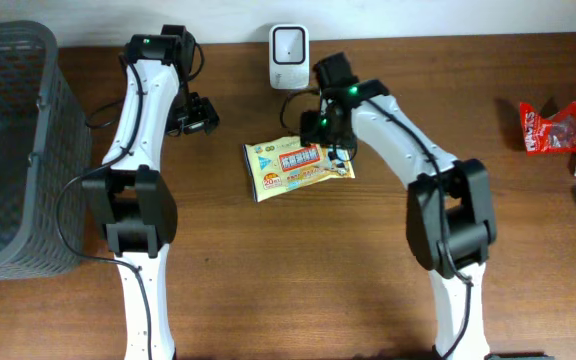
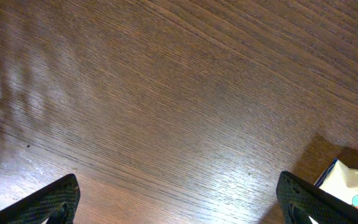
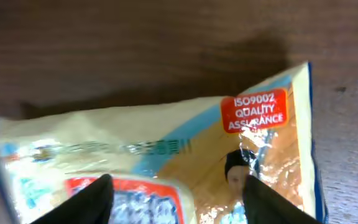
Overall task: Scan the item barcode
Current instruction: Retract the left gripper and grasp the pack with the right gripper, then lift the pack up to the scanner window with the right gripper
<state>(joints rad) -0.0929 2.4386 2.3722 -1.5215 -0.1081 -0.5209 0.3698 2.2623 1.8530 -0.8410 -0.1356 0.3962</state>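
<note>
1. One grey basket (image 1: 8, 150) stands at the table's 9 o'clock edge; it plays no part at this stage.
2. Left gripper (image 1: 200, 118) (image 2: 179, 199): jaws spread wide, holding nothing, over bare wood at 10 o'clock of the packet (image 1: 298, 168).
3. White scanner (image 1: 288, 45): upright at the table's 12 o'clock edge, with nothing presented to its window.
4. The packet lies flat near the table's centre, printed face up, at 6 o'clock of the scanner. No barcode shows on this face.
5. Right gripper (image 1: 330, 140) (image 3: 179, 199): low over the packet's 2 o'clock corner, jaws apart, its fingers (image 3: 98, 202) hovering above the wrapper (image 3: 166, 149). No pinch is visible.
6. Other snack packs (image 1: 550, 128) wait at 3 o'clock.
7. Progress, as judged: early. The approach is still under way; gripping, lifting, turning the barcode toward the scanner and the scan itself are not yet done.
</note>
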